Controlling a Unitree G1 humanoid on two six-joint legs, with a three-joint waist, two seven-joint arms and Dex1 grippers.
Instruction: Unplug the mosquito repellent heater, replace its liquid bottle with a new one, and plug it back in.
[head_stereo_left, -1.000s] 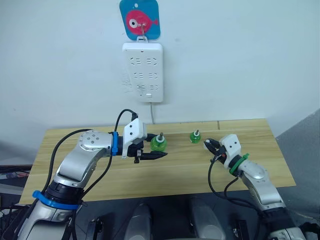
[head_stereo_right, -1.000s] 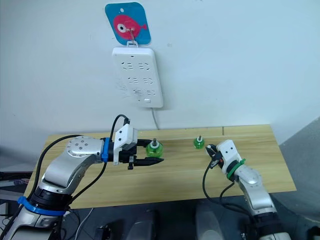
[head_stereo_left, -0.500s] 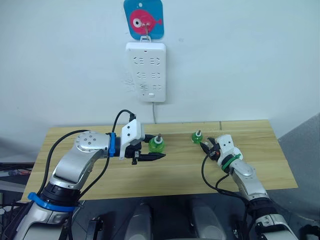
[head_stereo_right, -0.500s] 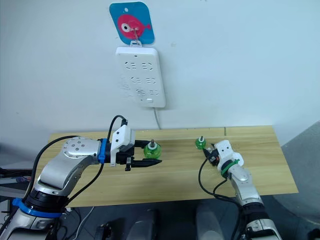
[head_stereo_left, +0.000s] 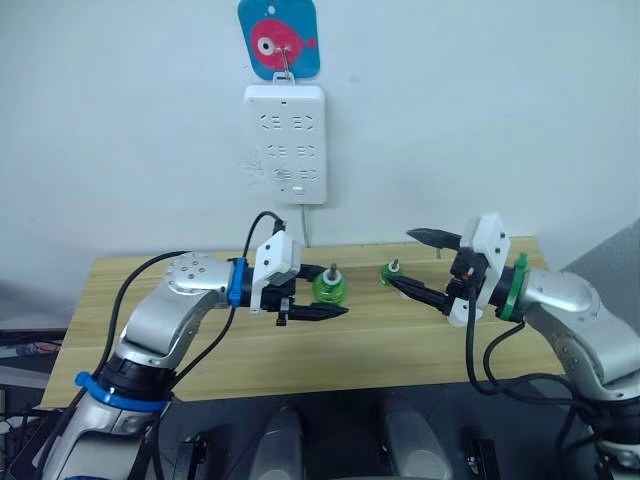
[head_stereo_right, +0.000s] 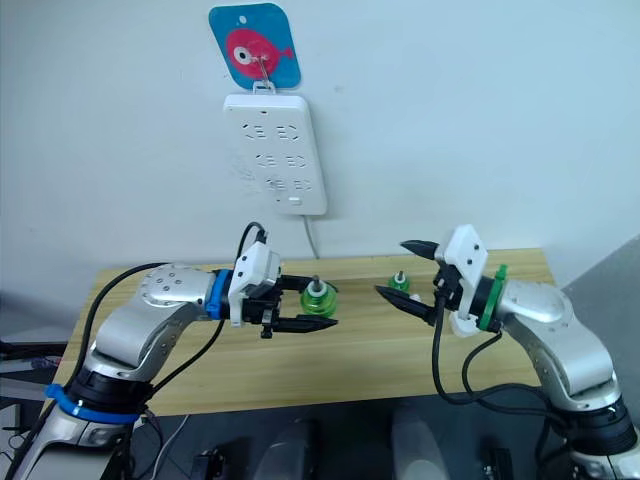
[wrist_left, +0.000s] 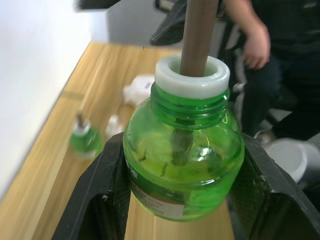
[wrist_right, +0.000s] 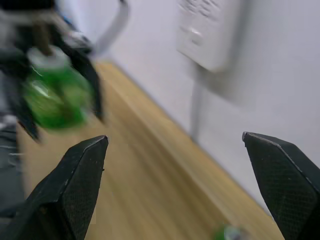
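A green liquid bottle (head_stereo_left: 328, 290) with a brown wick hangs above the table, and my left gripper (head_stereo_left: 326, 293) is shut on it; its black fingers (wrist_left: 95, 200) press the bottle's (wrist_left: 182, 165) sides. A second green bottle (head_stereo_left: 392, 274) stands on the table (head_stereo_left: 380, 350) further right. My right gripper (head_stereo_left: 406, 259) hovers above that second bottle, open wide and holding nothing. Small white pieces (wrist_left: 137, 89) lie on the table beyond the second bottle; I cannot tell whether one of them is the mosquito repellent heater.
A long white power strip (head_stereo_left: 286, 143) hangs on the wall under a blue fish hook (head_stereo_left: 279, 38), with nothing plugged into it and its cord running down behind the table. A person in dark clothes (wrist_left: 280, 65) sits past the table's right end.
My right gripper has opened wide, risen off the table and turned toward the left. My left gripper still holds the bottle, a little further right. The camera has shifted.
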